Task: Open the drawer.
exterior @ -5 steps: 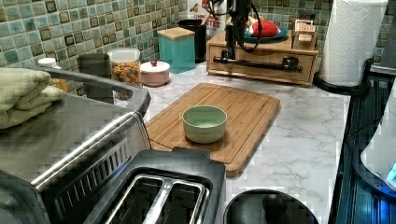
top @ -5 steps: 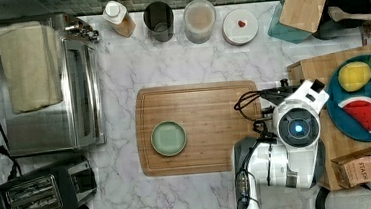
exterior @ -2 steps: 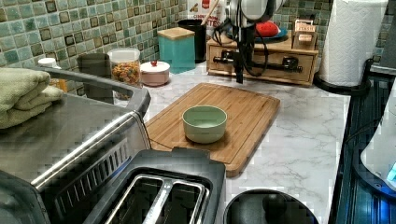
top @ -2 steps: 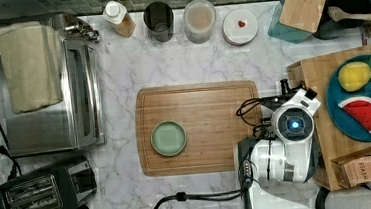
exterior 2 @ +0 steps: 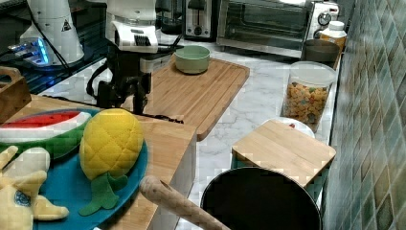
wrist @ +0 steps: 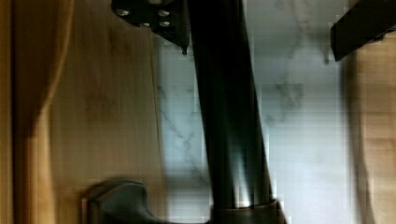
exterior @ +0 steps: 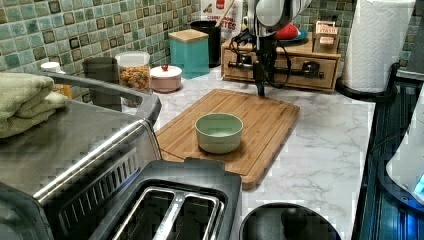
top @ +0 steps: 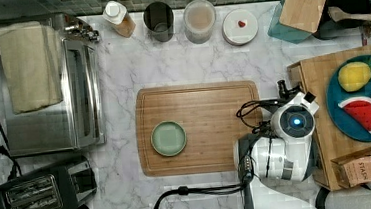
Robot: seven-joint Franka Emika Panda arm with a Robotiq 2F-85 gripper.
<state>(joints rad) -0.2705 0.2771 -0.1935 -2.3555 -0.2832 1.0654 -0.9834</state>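
The drawer (exterior: 326,72) is the bamboo front of a low box on the counter, and in the left view it looks shut. Its long black bar handle (exterior: 290,71) runs across that front. My gripper (exterior: 260,89) hangs straight down before the drawer, its tips near the marble. In the wrist view the handle (wrist: 229,116) passes between my spread fingers (wrist: 156,16), closer to one of them and not pinched. The right view shows the gripper (exterior 2: 120,101) open just off the box's front edge.
A bamboo cutting board (top: 200,128) with a green bowl (top: 168,138) lies beside the gripper. The box's top (top: 317,79) carries a blue fruit plate (top: 361,98) and a tea box (top: 361,168). Jars and canisters (top: 199,20) line the tiled wall; a paper towel roll (exterior: 377,45) stands near the box.
The gripper has come down from above the box to the height of the drawer's handle, and now straddles it. The drawer and the other things have not moved.
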